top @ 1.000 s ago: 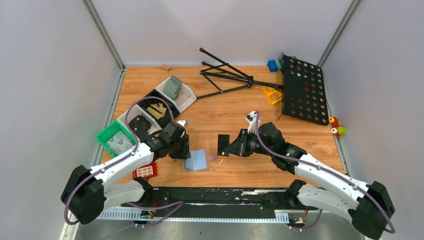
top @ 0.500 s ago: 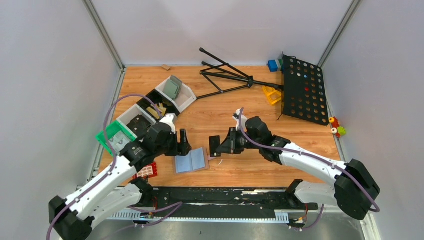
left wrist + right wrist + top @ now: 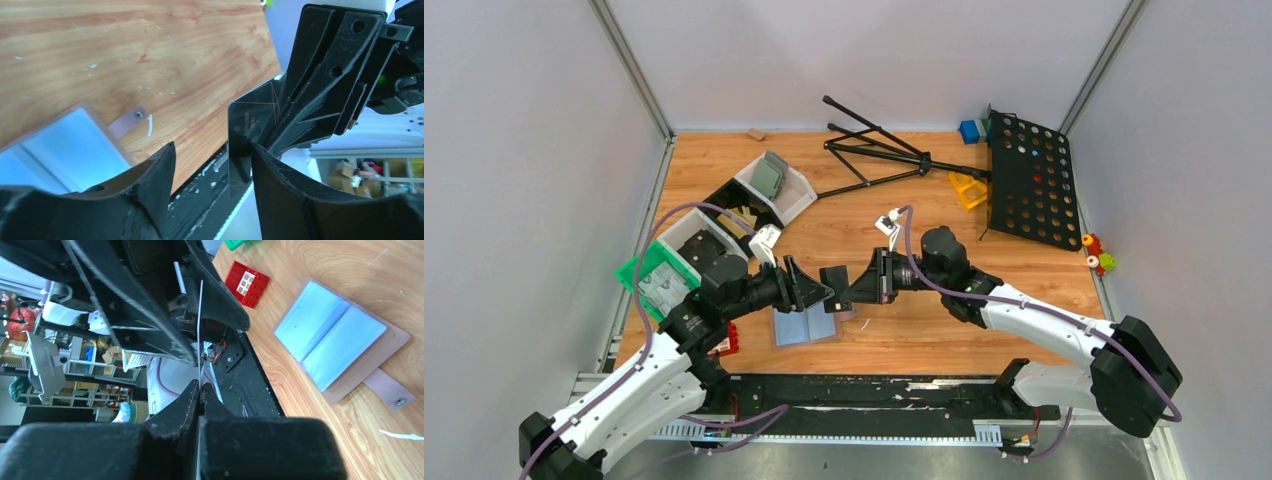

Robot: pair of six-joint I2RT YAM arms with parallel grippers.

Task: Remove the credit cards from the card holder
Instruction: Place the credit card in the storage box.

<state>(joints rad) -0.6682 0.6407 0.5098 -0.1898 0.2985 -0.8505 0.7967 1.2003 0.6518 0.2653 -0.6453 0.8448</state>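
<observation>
On the worktop [image 3: 874,220] the card holder [image 3: 804,325] lies open, blue-grey face up, just below where the two arms meet. Above it the right hand [image 3: 856,284] is clamped on one black credit card [image 3: 836,276], held roughly flat off the wood. Its free end points at the left hand [image 3: 819,290], whose fingers [image 3: 150,175] stand apart either side of that end, not yet gripping
</observation>
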